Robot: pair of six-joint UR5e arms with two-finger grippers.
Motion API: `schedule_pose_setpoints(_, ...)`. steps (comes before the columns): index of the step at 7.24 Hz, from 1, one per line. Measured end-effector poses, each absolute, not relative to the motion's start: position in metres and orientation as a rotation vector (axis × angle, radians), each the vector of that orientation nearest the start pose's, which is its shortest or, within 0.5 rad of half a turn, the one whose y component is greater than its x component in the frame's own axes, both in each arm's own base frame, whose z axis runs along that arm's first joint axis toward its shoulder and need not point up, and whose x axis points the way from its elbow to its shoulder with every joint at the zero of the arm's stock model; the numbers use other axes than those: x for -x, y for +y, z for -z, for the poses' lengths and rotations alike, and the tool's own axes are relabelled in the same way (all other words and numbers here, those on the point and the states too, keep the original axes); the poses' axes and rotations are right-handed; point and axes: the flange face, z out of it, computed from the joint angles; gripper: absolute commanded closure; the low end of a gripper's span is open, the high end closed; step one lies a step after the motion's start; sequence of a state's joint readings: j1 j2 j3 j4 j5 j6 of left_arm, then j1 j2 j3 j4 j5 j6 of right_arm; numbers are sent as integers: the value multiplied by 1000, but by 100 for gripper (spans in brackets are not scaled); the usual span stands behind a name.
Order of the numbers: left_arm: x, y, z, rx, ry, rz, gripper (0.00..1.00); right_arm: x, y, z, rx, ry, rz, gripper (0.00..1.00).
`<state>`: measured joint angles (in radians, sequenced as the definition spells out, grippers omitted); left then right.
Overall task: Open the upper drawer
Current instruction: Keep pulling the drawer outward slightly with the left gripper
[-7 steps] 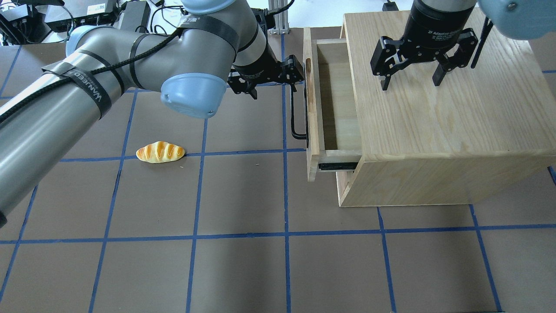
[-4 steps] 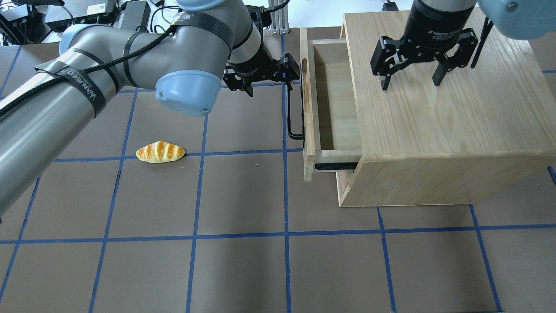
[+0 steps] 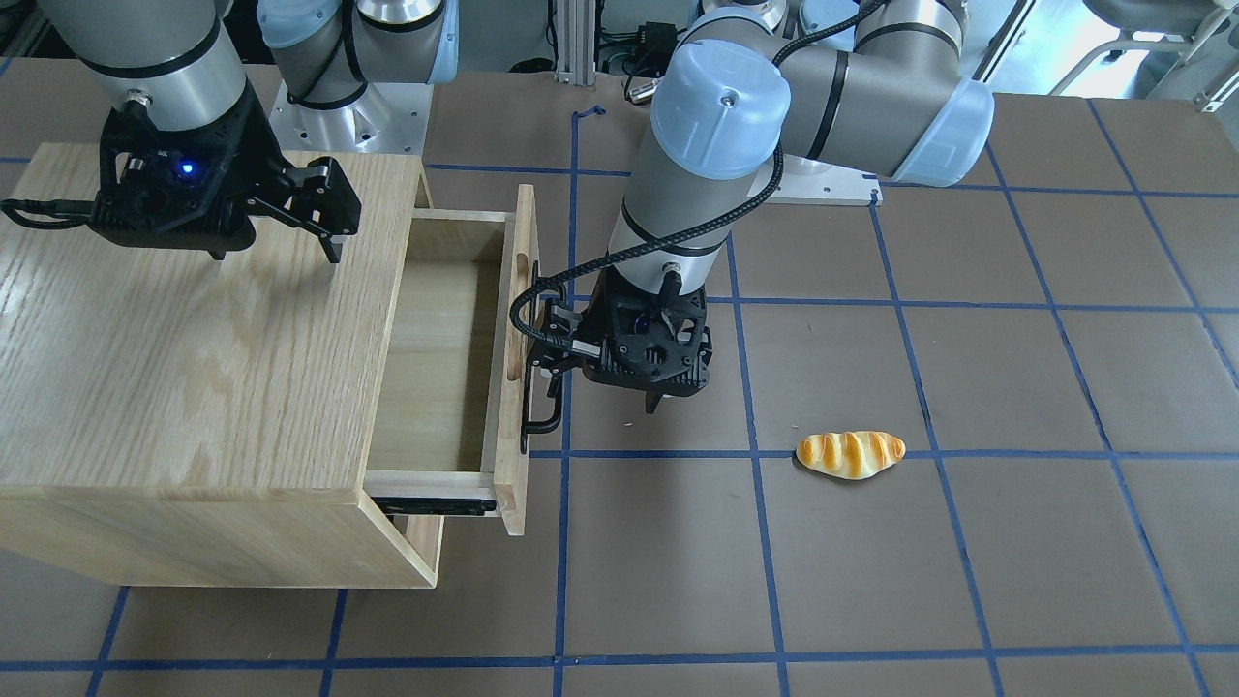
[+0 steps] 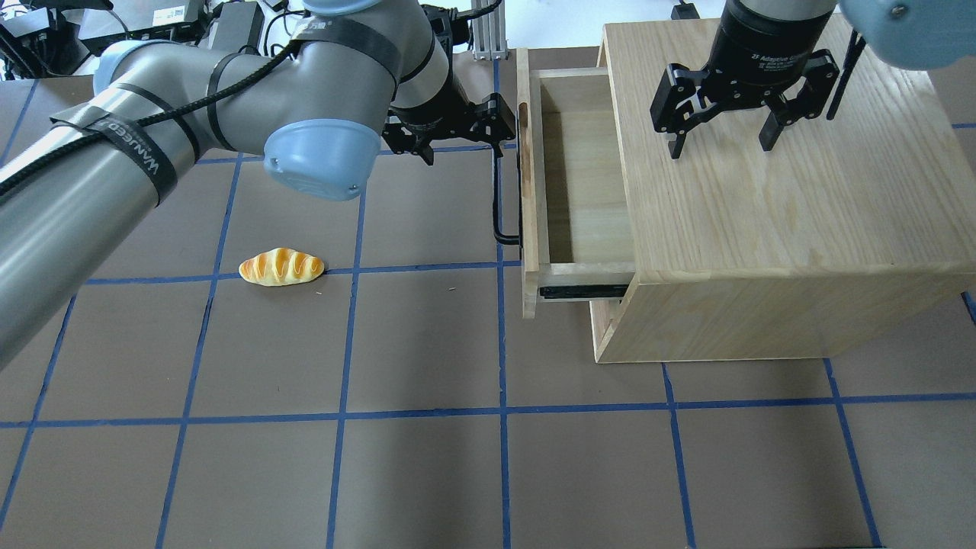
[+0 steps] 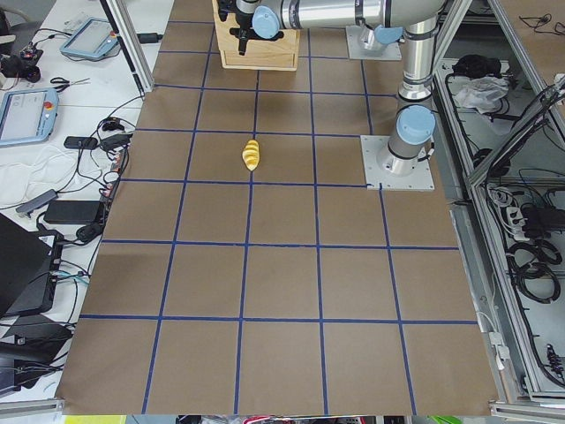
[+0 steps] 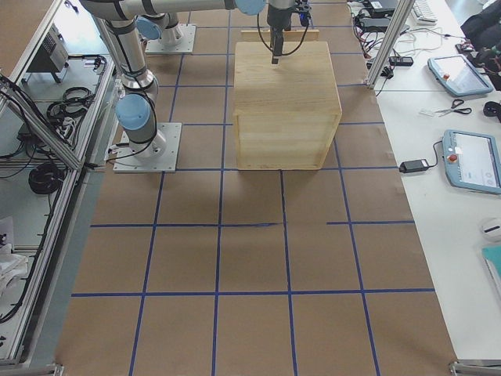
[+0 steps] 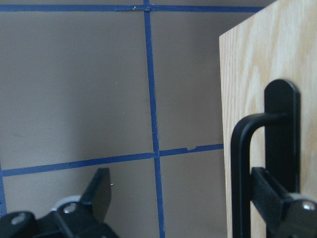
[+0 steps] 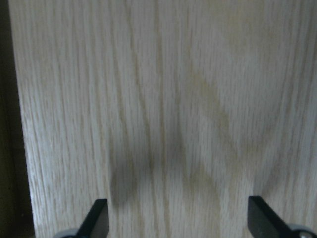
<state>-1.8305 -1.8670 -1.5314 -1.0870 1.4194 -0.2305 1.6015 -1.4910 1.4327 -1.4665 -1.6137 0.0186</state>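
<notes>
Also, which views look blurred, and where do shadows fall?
Right wrist view: the cabinet top looks soft, with faint shadows of the right claw on it. Left wrist view: the drawer handle is sharp, the mat shaded lower left. Overhead view: sharp all over.

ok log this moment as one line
upper drawer: partly open | left gripper: jaws open, one hooked behind handle | right gripper: jaws open above cabinet top | bread roll: on table

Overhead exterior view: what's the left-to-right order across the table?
bread roll → left hand → upper drawer → right hand
</notes>
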Motion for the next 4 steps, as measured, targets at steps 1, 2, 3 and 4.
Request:
schedule_pose_setpoints(1,297,-565,-397,-79,3325,303,0,-145,-516,-505,21,3185,-72,0)
schedule_pose_setpoints(2,293,-565,-399,-86,3323,299,0,-145,-516,-505,21,3185,-72,0)
schedule_pose_setpoints(3,291,-565,-400,-92,3322,292,0,-145,-516,-505,21,3185,-72,0)
schedule_pose_setpoints(4,290,-564,-401,-94,3321,288,0,-145,-516,-505,20,3185,-72,0)
